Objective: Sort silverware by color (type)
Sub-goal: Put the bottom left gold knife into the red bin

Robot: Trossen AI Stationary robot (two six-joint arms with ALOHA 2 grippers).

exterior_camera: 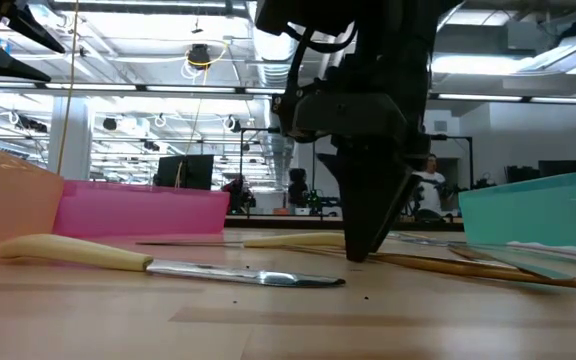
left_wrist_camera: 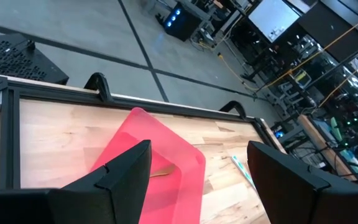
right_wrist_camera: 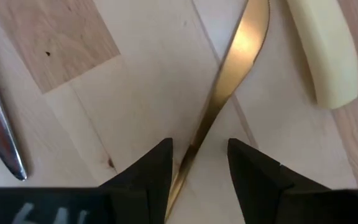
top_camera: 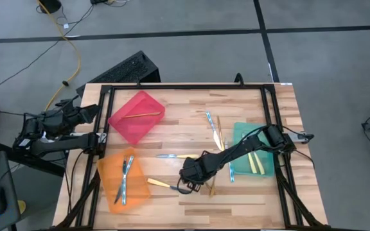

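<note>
Sorting was judged partly done: two silvery-blue pieces (top_camera: 126, 176) lay in the orange bin (top_camera: 108, 168), one gold piece (top_camera: 140, 115) in the red bin (top_camera: 148, 102), yellow-handled ones (top_camera: 255, 162) in the green bin (top_camera: 239, 131). Several pieces were left loose on the table (top_camera: 191, 106). The right gripper (right_wrist_camera: 197, 163) was set low over a gold knife (right_wrist_camera: 235, 68), fingers narrowly apart astride it, not yet clamped. The left gripper (left_wrist_camera: 194, 177) was parked partly open beside the table.

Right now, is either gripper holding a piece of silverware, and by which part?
The right gripper straddles the gold piece along its slim shaft, fingers down at the table; whether it is gripped cannot be told. The left gripper is open, holding nothing.
</note>
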